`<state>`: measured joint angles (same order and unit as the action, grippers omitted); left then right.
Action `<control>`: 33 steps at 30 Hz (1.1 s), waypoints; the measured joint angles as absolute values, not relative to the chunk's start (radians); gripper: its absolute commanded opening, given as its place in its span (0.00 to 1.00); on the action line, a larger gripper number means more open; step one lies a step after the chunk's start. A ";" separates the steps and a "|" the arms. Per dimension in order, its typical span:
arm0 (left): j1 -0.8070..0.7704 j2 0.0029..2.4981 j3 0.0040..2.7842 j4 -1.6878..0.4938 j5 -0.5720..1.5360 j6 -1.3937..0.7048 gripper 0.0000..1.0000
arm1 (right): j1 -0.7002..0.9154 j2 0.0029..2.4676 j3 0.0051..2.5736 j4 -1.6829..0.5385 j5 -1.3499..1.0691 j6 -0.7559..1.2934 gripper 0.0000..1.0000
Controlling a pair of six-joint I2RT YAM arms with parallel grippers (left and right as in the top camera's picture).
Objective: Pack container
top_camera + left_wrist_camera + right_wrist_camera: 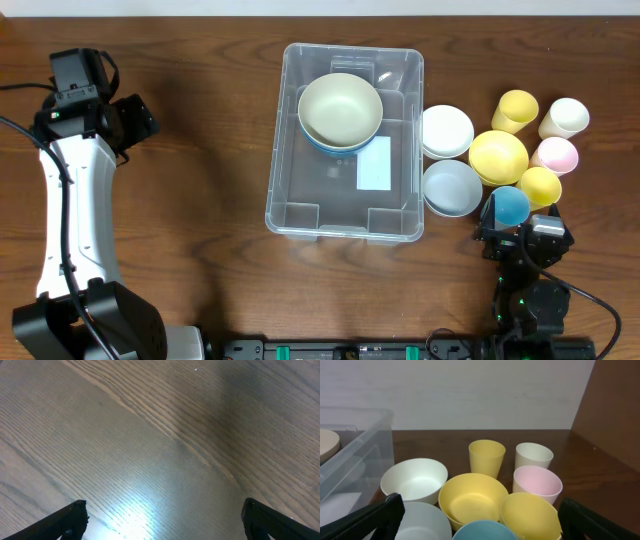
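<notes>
While wide apart, left fingers (65, 520) and right fingers (375, 517) above wooden table (200, 120), white wall (470, 390) beyond.

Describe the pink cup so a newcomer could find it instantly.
Right of the clear container sits a cluster of bowls and cups. On its far right edge, next to the cream cup, is the pink cup, the only pink piece.
</notes>
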<state>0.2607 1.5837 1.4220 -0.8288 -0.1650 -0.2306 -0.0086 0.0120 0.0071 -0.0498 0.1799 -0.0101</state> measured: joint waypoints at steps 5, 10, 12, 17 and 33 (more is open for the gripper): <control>0.261 1.584 1.422 -0.829 -0.165 -0.231 0.98 | -0.009 0.012 0.007 -0.049 0.186 0.009 0.99; 0.261 1.584 1.422 -0.829 -0.165 -0.231 0.98 | -0.009 0.036 0.015 -0.044 0.222 0.046 0.99; 0.261 1.584 1.422 -0.829 -0.165 -0.231 0.98 | -0.009 0.066 0.041 -0.046 0.253 0.058 0.99; 0.261 1.584 1.422 -0.828 -0.165 -0.231 0.98 | -0.029 0.180 0.183 -0.062 0.313 0.073 0.99; 0.261 1.584 1.422 -0.829 -0.165 -0.231 0.98 | -0.162 0.693 0.882 -0.679 0.340 0.157 0.99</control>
